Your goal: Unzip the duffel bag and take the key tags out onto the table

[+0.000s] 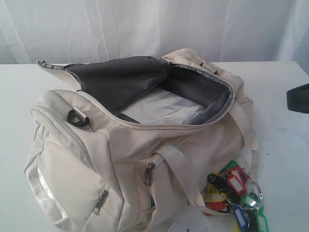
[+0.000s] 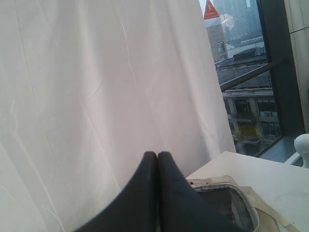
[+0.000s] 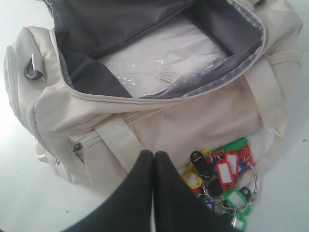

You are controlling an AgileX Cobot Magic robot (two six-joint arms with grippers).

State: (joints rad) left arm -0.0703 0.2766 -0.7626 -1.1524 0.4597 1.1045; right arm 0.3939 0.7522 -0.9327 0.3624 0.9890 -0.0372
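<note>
Right pincer (image 3: pixel 153 157) and left pincer (image 2: pixel 157 155) both closed, empty; key tags (image 1: pixel 234 186), lower right, look light and loose; best pinched by the metal ring (image 3: pixel 254 176).

Key tags (image 1: pixel 232 192) partly off-frame

White curtain (image 1: pixel 145 29) hung at twelve o'clock, window (image 2: pixel 251 82) uncovered beside its edge, grey city buildings (image 2: pixel 246 113) seen through the glass
</note>
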